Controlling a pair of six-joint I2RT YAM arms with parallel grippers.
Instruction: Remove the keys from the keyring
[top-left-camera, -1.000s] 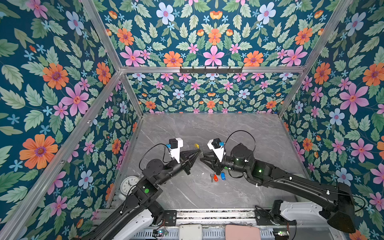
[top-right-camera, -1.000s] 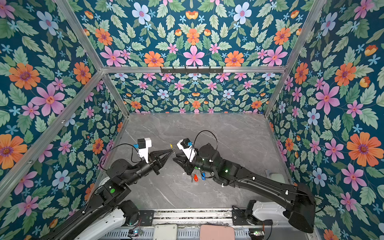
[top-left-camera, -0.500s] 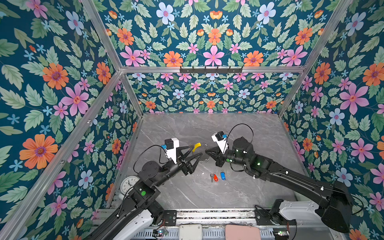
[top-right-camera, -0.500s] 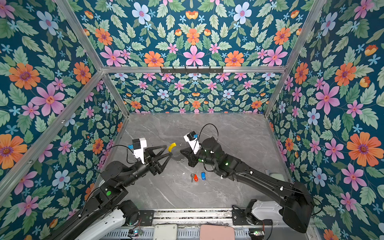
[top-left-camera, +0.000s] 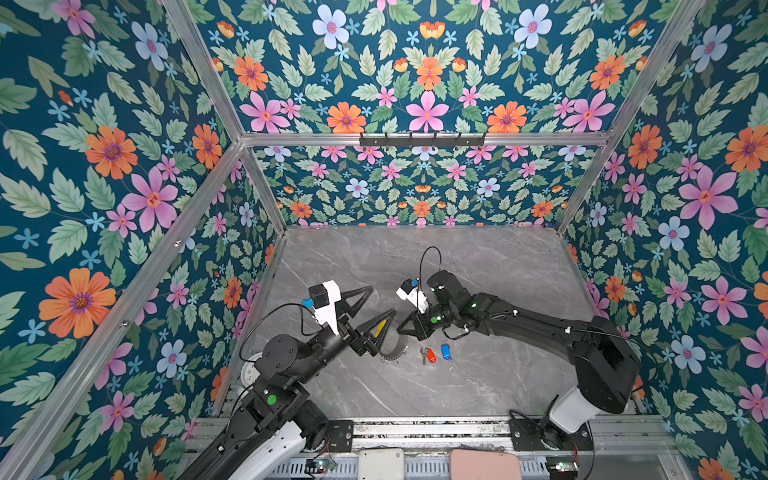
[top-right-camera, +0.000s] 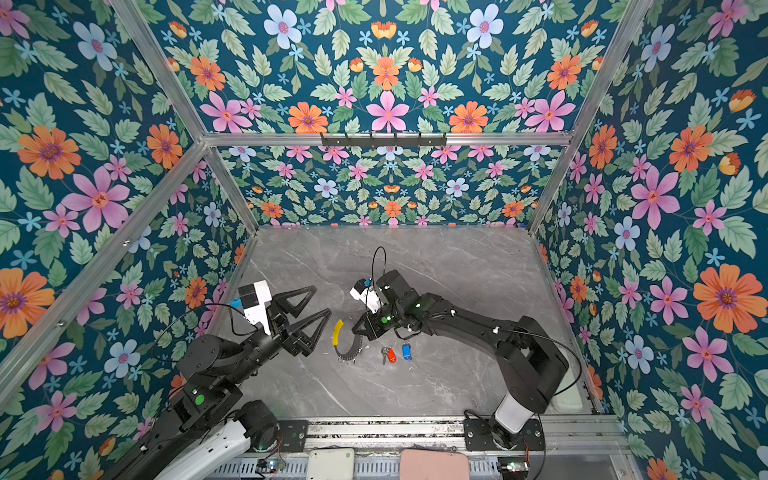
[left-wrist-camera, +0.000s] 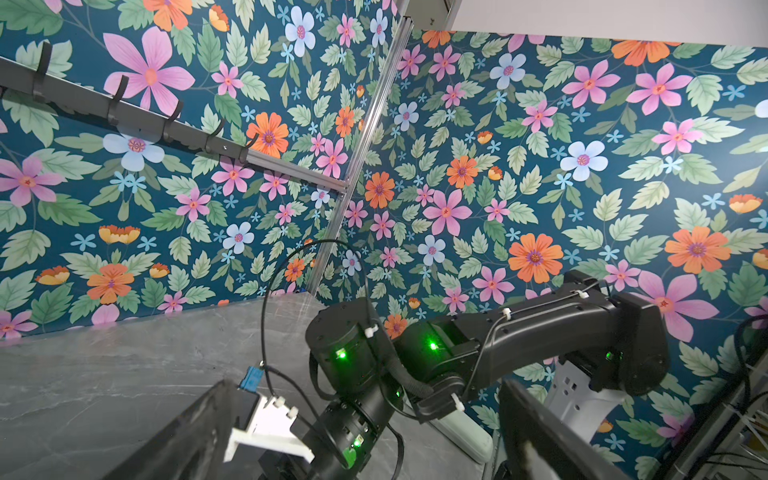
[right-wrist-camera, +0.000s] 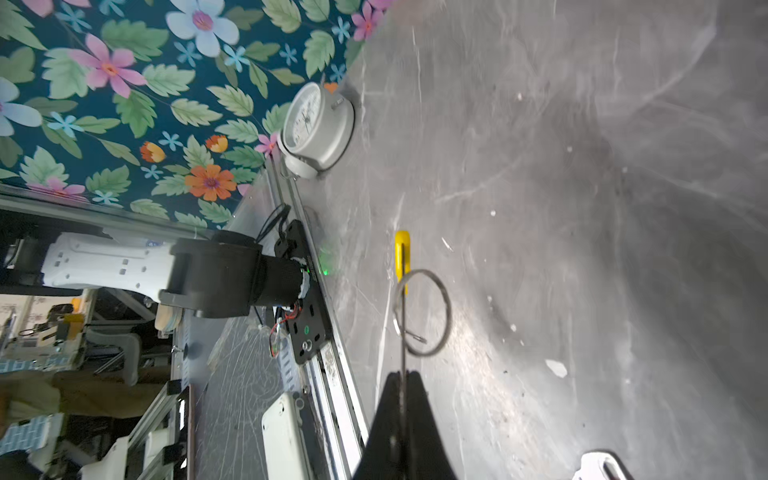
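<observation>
Both keys (top-left-camera: 432, 355) lie loose beside the right pincer (right-wrist-camera: 402, 376), clamped on the keyring (right-wrist-camera: 424, 311); left pincer (top-right-camera: 322, 301) apart. Removal looks done; next, set it down.

Nothing can be read anywhere in these views: no word, brand, number or sign. The dial of the white alarm clock (right-wrist-camera: 309, 120), which stands at the edge of the worktop (right-wrist-camera: 582, 208), carries dark marks and hands, but they are too small and too tilted to read as numerals. On the worktop well away from the clock, the red tag (top-left-camera: 431, 355) and the blue tag (top-left-camera: 445, 351) show plain colour with no lettering that can be told at this size.
</observation>
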